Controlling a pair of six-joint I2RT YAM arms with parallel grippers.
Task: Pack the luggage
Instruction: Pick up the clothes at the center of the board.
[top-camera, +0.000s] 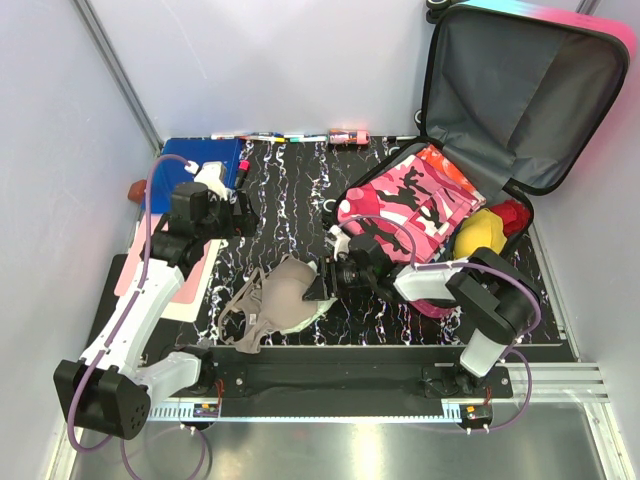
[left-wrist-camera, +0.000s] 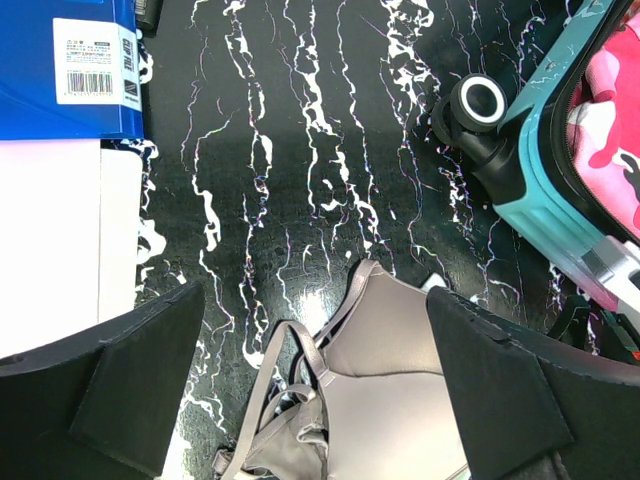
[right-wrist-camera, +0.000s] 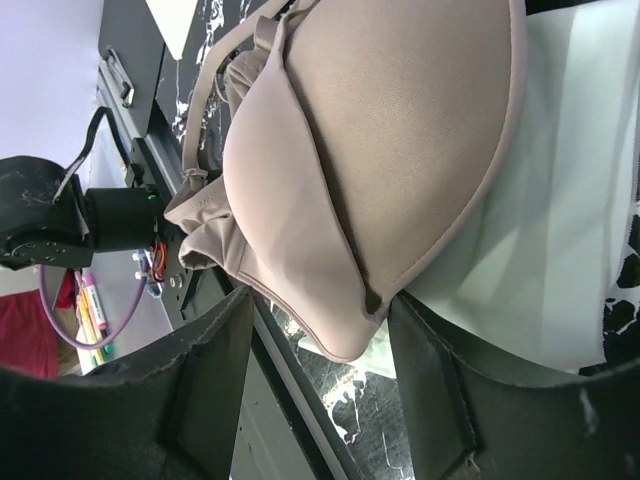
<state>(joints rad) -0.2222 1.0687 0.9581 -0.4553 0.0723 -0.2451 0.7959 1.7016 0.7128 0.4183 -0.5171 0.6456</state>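
Note:
The luggage (top-camera: 520, 90) stands open at the back right, its grey-lined lid raised. Its base holds a pink camouflage cloth (top-camera: 415, 205), a yellow item (top-camera: 480, 232) and a red item (top-camera: 512, 215). A beige bra (top-camera: 275, 300) lies crumpled on the black marbled mat. My right gripper (top-camera: 320, 283) is low at the bra's right edge. In the right wrist view it (right-wrist-camera: 320, 330) is open, with a cup's rim (right-wrist-camera: 380, 130) between the fingers. My left gripper (top-camera: 243, 215) hovers wide open over the mat behind the bra (left-wrist-camera: 390, 380); the luggage wheel (left-wrist-camera: 482, 100) shows to its right.
A blue folder (top-camera: 200, 160) lies at the back left, above pink and white sheets (top-camera: 195, 280). Markers (top-camera: 270, 137) and a small pink item (top-camera: 350, 135) line the back wall. A pale sheet (right-wrist-camera: 560, 250) lies under the bra. The metal rail (top-camera: 400, 400) runs along the near edge.

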